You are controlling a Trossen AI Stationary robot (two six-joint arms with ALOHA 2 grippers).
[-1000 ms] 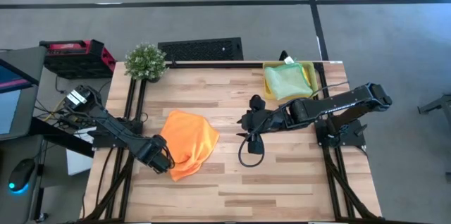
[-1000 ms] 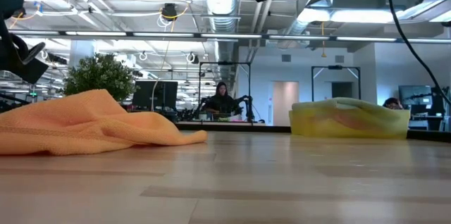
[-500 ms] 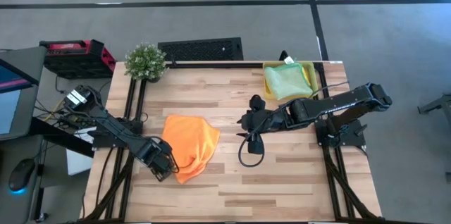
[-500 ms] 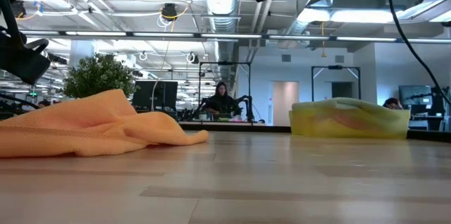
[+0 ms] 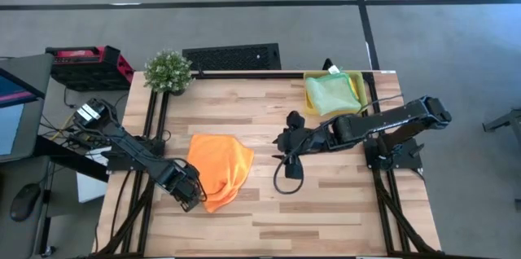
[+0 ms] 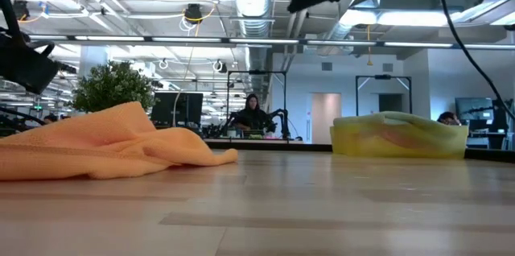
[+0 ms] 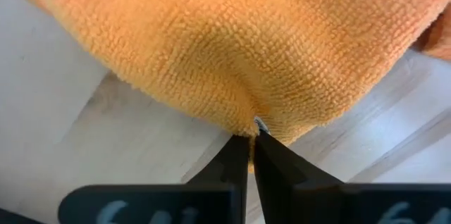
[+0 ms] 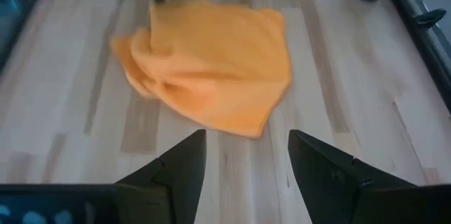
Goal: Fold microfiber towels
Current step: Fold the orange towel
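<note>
- Orange towel (image 5: pixel 218 165) is lying in a rumpled, half-doubled heap on the counter (image 5: pixel 269 218), left of centre in the high view, with its loose folds bulging toward twelve o'clock and a narrower tip pointing toward six o'clock.
- Its near edge, at about seven o'clock of the heap, is sitting pinched between the clenched fingers of the left pincer (image 7: pixel 251 138); the left wrist view is showing the pile puckering right where the tips are meeting.
- Judging from that, the step in hand is taking hold of an edge or corner so the cloth can be drawn flat or carried over itself. Doing it well is probably meaning lifting only a little, then pulling slowly toward seven or eight o'clock, so the bunched layers are sliding out rather than dragging as one lump.
- Only a small bite of cloth seems to be held, so a quick tug is risking a slip; whether one layer or two is caught I cannot tell.
- Right pincer (image 8: pixel 245 153) is hovering released, fingers spread wide, at three o'clock of the orange towel and apart from it, facing the heap; it is well placed to pin or take the opposite edge.
- Pale green towel (image 5: pixel 330 94) is resting in the yellow tray (image 5: pixel 359 88) at the counter's one o'clock corner, well apart from the work.
- Potted plant (image 5: pixel 168 71) is standing at the eleven o'clock corner, clear of the pull.
</note>
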